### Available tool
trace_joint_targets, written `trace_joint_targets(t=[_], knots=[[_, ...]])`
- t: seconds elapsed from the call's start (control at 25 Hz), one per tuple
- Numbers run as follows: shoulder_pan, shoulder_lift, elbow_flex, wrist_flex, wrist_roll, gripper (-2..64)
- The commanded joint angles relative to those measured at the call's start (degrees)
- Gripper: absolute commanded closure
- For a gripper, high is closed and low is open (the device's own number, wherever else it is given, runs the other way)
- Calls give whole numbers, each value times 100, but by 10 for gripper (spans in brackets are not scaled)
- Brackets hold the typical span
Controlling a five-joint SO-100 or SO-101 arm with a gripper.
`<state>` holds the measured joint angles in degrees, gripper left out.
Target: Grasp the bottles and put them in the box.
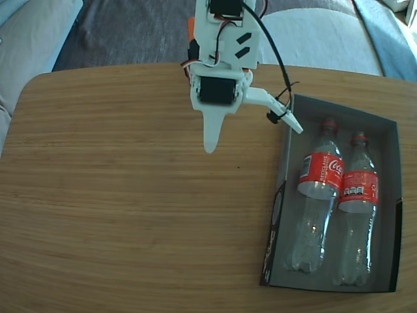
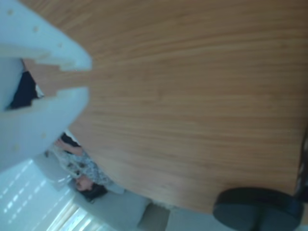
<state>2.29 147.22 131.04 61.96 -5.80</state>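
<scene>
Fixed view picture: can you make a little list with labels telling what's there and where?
table: wooden
box: at the right side, lying flat
bottles: two, side by side inside the box, caps pointing away
tool: white, open, empty, above the table left of the box
task: looks done, both bottles are in the box

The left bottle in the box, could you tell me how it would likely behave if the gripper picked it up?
The left bottle looks clear and empty, so probably light and easily squashed. Its round body lies on its side in the box, so it may roll or slip between the fingers.
</scene>
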Motion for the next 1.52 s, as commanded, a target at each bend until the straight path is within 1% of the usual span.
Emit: trace_joint_targets(t=[0.0, 0.28, 0.44, 0.56, 0.76, 1.12, 1.24, 1.48], knots=[[35, 571, 246, -26, -9, 619], [-26, 1758, 1327, -88, -18, 619], [-378, 2303, 1723, -18, -18, 619], [-580, 2619, 1978, -18, -18, 619], [-563, 2979, 2461, -9, -18, 619], [-571, 3656, 3067, 0, -18, 619], [-563, 3850, 3111, 79, -18, 619], [-536, 3858, 3103, 123, -18, 619]])
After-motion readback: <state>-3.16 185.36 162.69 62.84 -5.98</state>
